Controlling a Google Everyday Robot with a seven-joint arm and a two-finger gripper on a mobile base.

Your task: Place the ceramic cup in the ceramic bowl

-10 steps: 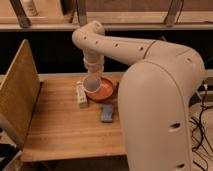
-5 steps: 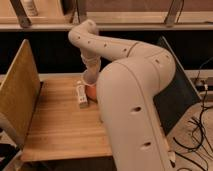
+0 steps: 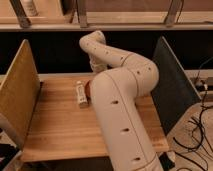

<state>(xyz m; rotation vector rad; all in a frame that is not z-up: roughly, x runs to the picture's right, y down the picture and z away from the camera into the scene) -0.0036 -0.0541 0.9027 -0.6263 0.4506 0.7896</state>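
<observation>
Swinging lower and farther away since half a second ago, the big off-white arm (image 3: 122, 100) now fills the middle of the view and hides less of the table than before; the small grey object seen earlier on the wood is now covered by it.

That arm rises from the near right, bends over the table's right half and curls back down at the far centre. Its bulk stands in front of almost everything on the right side of the wooden table (image 3: 55, 125). A tan board (image 3: 17, 92) leans upright along the table's left edge, and a dark panel (image 3: 172, 85) stands at its right edge. Cables (image 3: 200, 125) trail on the floor to the right.

Only a thin orange-red sliver of the ceramic bowl (image 3: 87, 88) shows, at the far centre of the table, touching the arm's outline; what it holds is hidden. Just left of it lies a slim white tube-shaped bottle (image 3: 80, 93), flat on the wood.

The tool (image 3: 96, 66) hangs at the arm's far end above the bowl; whether it is apart or together I cannot tell. The ceramic cup is not visible, hidden somewhere behind the arm.
</observation>
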